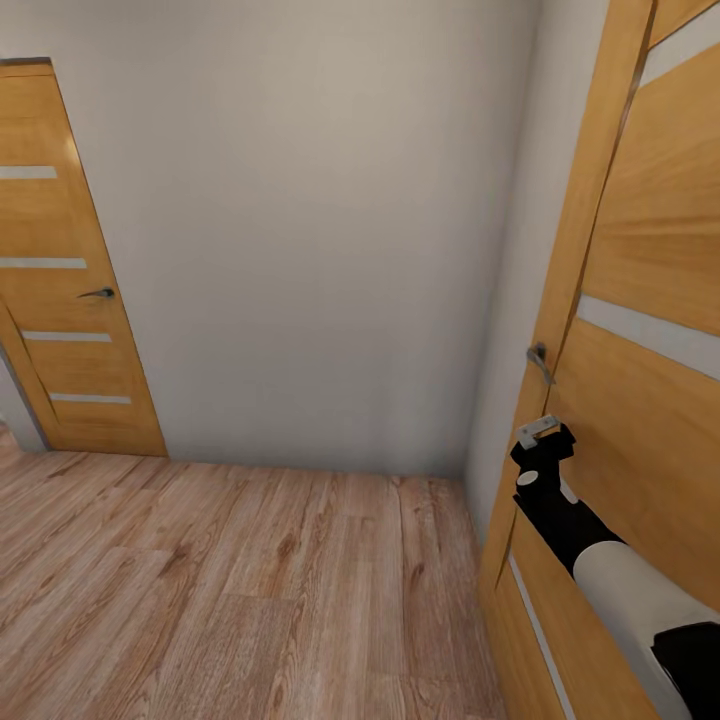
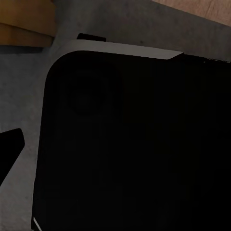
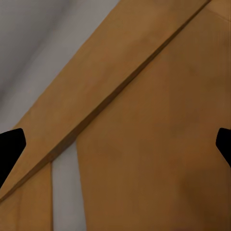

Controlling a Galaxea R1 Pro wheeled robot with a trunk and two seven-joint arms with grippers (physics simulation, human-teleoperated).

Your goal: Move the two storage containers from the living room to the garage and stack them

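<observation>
A pale grey wall (image 1: 300, 230) rises over light wood-plank floor (image 1: 230, 590). Wooden panel doors stand at left (image 1: 65, 280) and right (image 1: 640, 300). The right gripper (image 3: 115, 144), jaws released, faces that right door's panel and frame edge; left jaws: cannot tell.

Light wood-plank floor (image 1: 230, 590), pale walls, wooden doors.

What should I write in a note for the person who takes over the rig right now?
Right gripper: open, empty, fingertips spread, right up against the wooden door at the robot's right, just below its handle.
Left gripper: state cannot be told; its wrist camera faces a dark body.
Surroundings: wood-plank floor, pale wall, second door ahead on the left.
Containers: none seen here, none held by the right gripper.
Left to do: fetch, carry and stack both.
</observation>
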